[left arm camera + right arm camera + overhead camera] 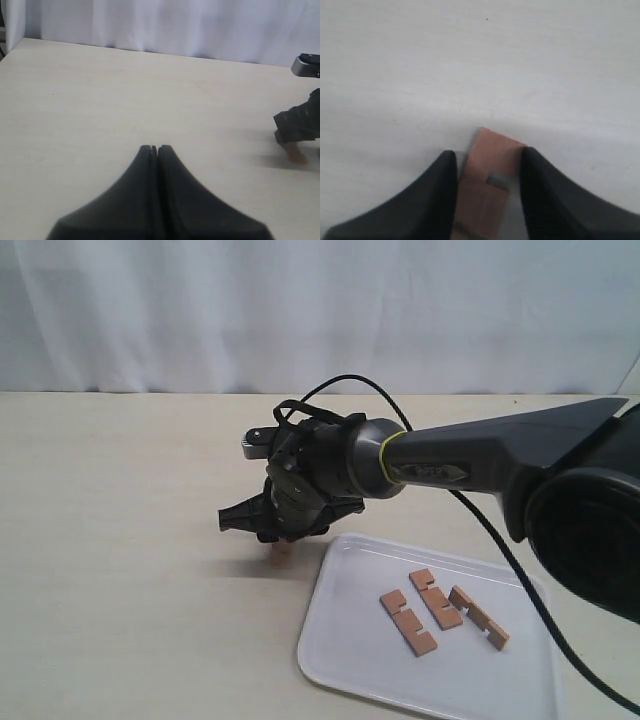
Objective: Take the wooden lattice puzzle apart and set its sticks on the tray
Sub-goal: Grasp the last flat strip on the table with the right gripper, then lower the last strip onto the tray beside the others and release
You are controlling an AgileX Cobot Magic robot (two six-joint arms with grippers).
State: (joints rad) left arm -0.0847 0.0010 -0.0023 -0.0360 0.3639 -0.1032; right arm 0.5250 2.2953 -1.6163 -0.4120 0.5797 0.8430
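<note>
Three reddish-brown notched sticks lie side by side on the white tray (345, 645): one stick (408, 622), a second (435, 598) and a third (478, 617). The fourth stick (487, 190) is between the fingers of my right gripper (488, 151), which is closing on it across its width. In the exterior view this stick (280, 550) pokes out under the right gripper (285, 532), just left of the tray and on the table. The left wrist view shows it too. No assembled lattice is in view. My left gripper (156, 146) is shut and empty.
The right arm (480, 465) reaches across from the right, above the tray's far edge, with a black cable (480, 525) trailing over the tray. A white curtain (300, 310) closes off the back of the pale table (120, 520).
</note>
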